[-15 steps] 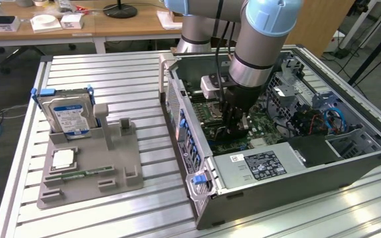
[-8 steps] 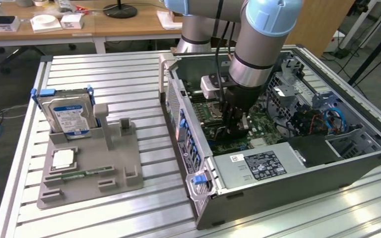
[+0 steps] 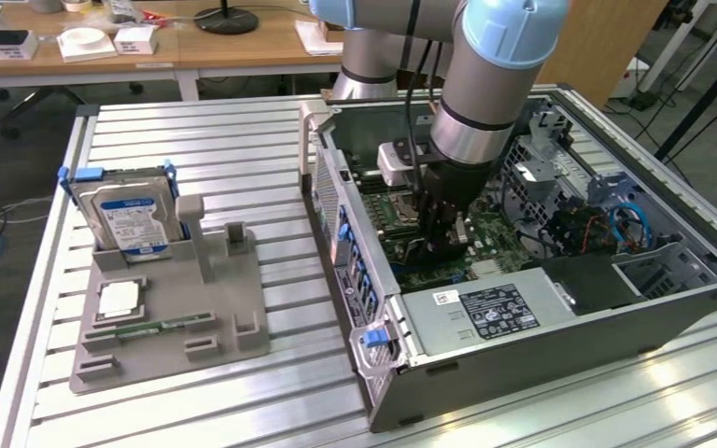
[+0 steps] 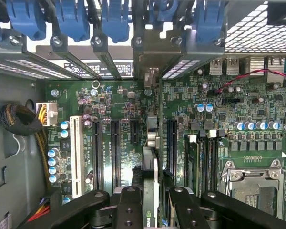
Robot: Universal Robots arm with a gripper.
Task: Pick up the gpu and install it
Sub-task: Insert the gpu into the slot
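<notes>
My gripper (image 3: 440, 245) reaches down into the open computer case (image 3: 583, 327), shut on the gpu (image 3: 456, 233). In the wrist view the gpu (image 4: 151, 167) appears edge-on as a thin dark card held between my two black fingers (image 4: 128, 205), the gripper (image 4: 152, 202) clamped on its sides. Its silver end bracket (image 4: 150, 57) stands at the case's rear slot openings. The card hangs upright over the green motherboard (image 4: 109, 95), in line with the black expansion slots (image 4: 115, 148). Whether its edge touches a slot is hidden by the card itself.
Blue slot latches (image 4: 71, 19) line the rear of the case. A white slot (image 4: 76, 152), memory slots and the CPU socket (image 4: 250, 186) flank the card. Outside, a grey fixture (image 3: 228, 308) holds a blue-labelled hard drive (image 3: 128, 219), a chip (image 3: 119, 299) and a green memory stick (image 3: 153, 327).
</notes>
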